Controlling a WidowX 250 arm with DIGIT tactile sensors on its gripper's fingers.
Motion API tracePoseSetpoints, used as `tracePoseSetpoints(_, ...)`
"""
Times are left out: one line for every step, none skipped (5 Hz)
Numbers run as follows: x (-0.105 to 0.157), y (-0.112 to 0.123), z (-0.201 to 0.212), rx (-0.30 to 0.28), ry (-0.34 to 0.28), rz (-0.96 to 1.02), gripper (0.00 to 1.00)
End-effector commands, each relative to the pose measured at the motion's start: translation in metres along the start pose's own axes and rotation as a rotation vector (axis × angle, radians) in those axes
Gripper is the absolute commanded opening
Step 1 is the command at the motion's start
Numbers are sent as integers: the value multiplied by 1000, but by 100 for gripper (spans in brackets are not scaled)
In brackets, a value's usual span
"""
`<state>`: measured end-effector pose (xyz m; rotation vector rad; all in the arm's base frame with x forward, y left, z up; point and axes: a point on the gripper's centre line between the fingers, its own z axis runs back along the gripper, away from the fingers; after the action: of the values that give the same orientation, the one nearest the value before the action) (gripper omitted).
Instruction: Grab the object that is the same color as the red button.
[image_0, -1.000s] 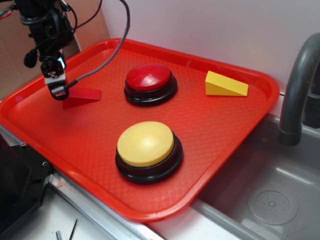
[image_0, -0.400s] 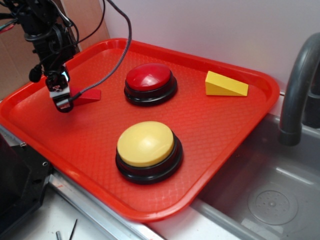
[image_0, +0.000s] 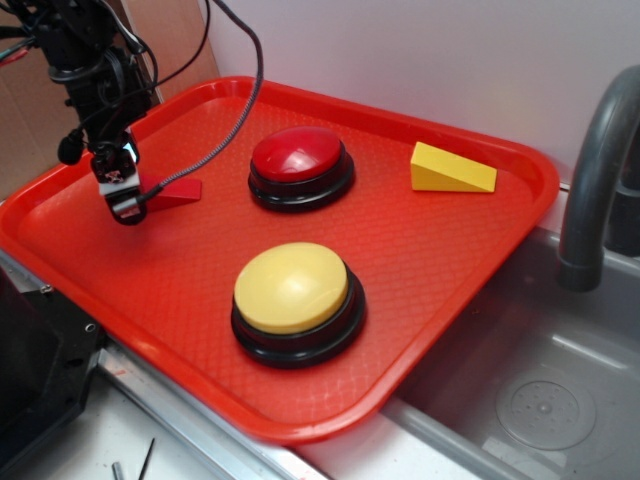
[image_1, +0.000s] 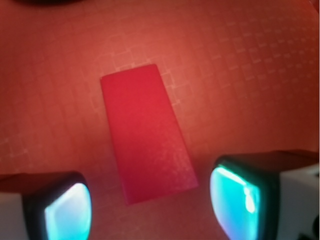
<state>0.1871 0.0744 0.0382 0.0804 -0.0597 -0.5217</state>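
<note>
The small red wedge block (image_0: 172, 193) lies on the red tray (image_0: 430, 260) at its left side, and in the wrist view the wedge (image_1: 146, 132) fills the middle. My gripper (image_0: 121, 205) hangs low over the wedge's left end. In the wrist view my gripper (image_1: 150, 205) is open, with the wedge's near end between the two fingertips and a gap on each side. The red button (image_0: 300, 160) stands to the right of the wedge, at the middle back of the tray.
A yellow dome button (image_0: 295, 295) stands at the tray's front middle. A yellow wedge (image_0: 450, 168) lies at the back right. A grey faucet (image_0: 600, 170) and a sink basin (image_0: 540, 400) are to the right. A cable runs from the arm over the tray's back left.
Between one second ago and 0.4 s ago my gripper dropped and shifted a little right, onto the wedge's left end. Since then nothing has visibly moved.
</note>
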Motion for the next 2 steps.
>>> tracePoseSetpoints(22,4,-23,9,58,-40,100)
tracePoseSetpoints(23,3,-30,8,93,-30,100)
